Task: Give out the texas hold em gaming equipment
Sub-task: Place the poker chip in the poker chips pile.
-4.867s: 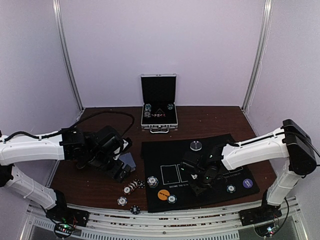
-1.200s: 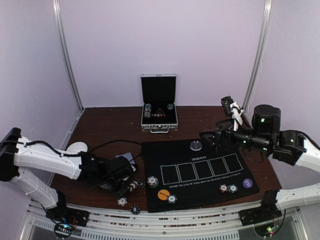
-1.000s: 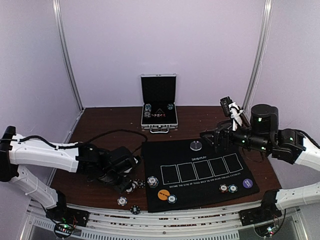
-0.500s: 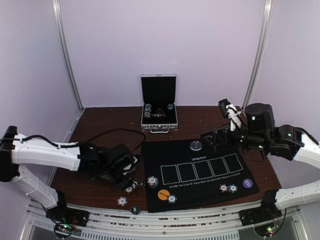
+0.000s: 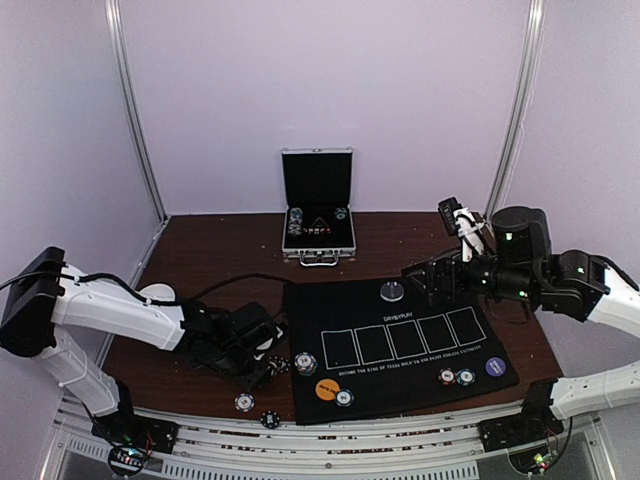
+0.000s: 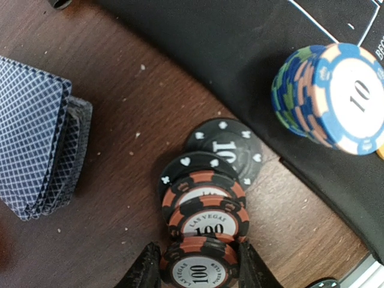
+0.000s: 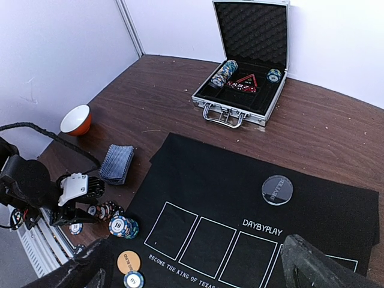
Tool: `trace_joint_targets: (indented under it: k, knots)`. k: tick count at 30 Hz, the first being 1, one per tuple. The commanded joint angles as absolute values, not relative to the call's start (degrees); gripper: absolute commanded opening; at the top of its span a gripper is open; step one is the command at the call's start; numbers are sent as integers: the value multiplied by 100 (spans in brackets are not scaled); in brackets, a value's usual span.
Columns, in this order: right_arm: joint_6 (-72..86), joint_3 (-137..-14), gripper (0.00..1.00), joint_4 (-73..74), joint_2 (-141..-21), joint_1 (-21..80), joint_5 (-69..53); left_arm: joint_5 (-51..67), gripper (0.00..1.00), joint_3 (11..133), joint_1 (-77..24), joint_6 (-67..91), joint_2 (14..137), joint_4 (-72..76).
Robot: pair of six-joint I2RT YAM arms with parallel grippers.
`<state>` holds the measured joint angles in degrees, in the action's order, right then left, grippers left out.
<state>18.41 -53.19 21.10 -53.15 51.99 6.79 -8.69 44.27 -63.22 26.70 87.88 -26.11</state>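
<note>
Dark brown wooden surface [image 5: 200,245] between pale lilac walls [image 5: 330,80], black felt mat [image 5: 420,375] laid on it. Left jaws clamped on a red-and-black 100 chip [image 6: 198,271], flat on wood, nearest of an overlapping chip row [image 6: 210,180] running straight ahead toward the mat. Card deck [image 6: 36,150] ahead-left. Right jaws spread wide, empty, high above the mat.

Case [image 5: 318,215] at the back of the table [image 5: 200,250], mat [image 5: 320,305] before it, card deck [image 6: 36,156] left of mat, fanned chips [image 6: 207,219] between them, chip stack [image 6: 327,96] on mat.
</note>
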Motion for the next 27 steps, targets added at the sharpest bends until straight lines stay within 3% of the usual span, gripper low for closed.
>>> trace_joint_targets:
  k: [1,7,16,27]
  knots:
    - [1874,-5252,100,2101,-5245,5174,583,-681,9,4403,-6319,2566,8882,-2371]
    - [1898,-5229,100,2136,-5274,5168,482,-684,34,4472,-6319,2601,8791,-2595]
    - [1836,-5173,100,2017,-5415,5173,198,-617,63,4541,-6320,2632,8484,-2668]
    - [1723,-5263,100,2010,-5629,5175,-7,-522,80,4219,-6361,2479,8524,-2359]
